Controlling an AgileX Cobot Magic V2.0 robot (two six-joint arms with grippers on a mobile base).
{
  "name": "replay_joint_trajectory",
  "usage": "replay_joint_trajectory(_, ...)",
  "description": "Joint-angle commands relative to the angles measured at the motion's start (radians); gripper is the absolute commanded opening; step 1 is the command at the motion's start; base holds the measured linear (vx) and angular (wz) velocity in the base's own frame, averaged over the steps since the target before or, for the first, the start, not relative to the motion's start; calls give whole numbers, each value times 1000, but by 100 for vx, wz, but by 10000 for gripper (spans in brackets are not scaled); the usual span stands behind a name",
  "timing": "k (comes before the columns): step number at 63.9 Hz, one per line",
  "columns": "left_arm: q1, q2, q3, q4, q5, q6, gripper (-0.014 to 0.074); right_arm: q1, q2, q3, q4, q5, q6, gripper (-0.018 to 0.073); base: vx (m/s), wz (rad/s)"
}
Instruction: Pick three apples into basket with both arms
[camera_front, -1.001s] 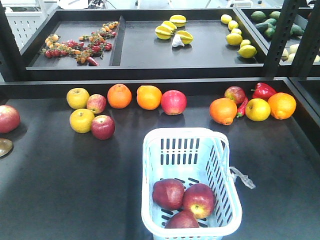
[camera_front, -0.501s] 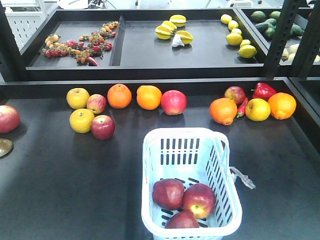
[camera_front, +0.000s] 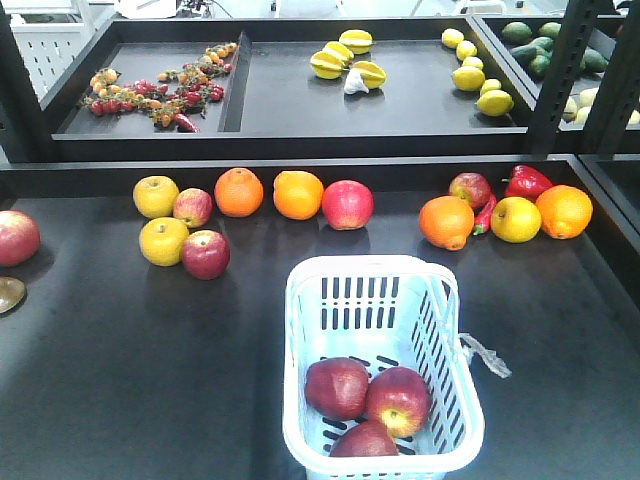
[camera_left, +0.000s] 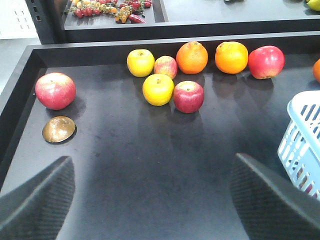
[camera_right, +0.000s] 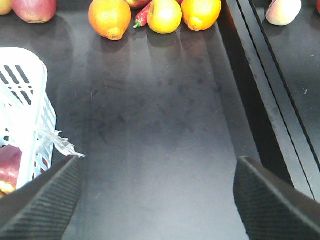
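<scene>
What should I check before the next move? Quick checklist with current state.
1. Apple count in the basket: three apples inside, ok.
2. Left gripper empty: fingers wide apart, nothing between them, ok.
3. Right gripper empty: fingers apart, nothing held, ok.
4. Basket upright on the black table: ok.
5. Right gripper clear of the clear plastic strip: the strip lies close to one finger; contact cannot tell.
6. Arm clearance above the basket: arms not visible in the front view, cannot tell.
</scene>
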Motion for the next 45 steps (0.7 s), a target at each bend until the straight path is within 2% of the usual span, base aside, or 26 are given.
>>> replay_joint_trajectory(1,1,6,-24,15,-55,-13,593,-7,-4,-22,-21,-56,-9,589,0,0)
replay_joint_trajectory(11,1,6,-24,15,-55,-13,582,-7,-4,-22,-21,-55,-9,560,0,0)
replay_joint_trajectory(20,1,6,-24,15,-55,-13,500,-7,-4,-22,-21,-55,-15,462,0,0)
replay_joint_trajectory(29,1,6,-24,15,-55,-13,298,-7,-4,-22,-22,-54,-15,272,0,0)
replay_joint_trajectory(39,1,6,-24,15,-55,-13,-11,-7,-4,-22,-22,-53,-15,4,0,0)
replay_joint_trajectory(45,1,6,-24,15,-55,-13,-8,-7,-4,-22,-22,-56,-15,-11,0,0)
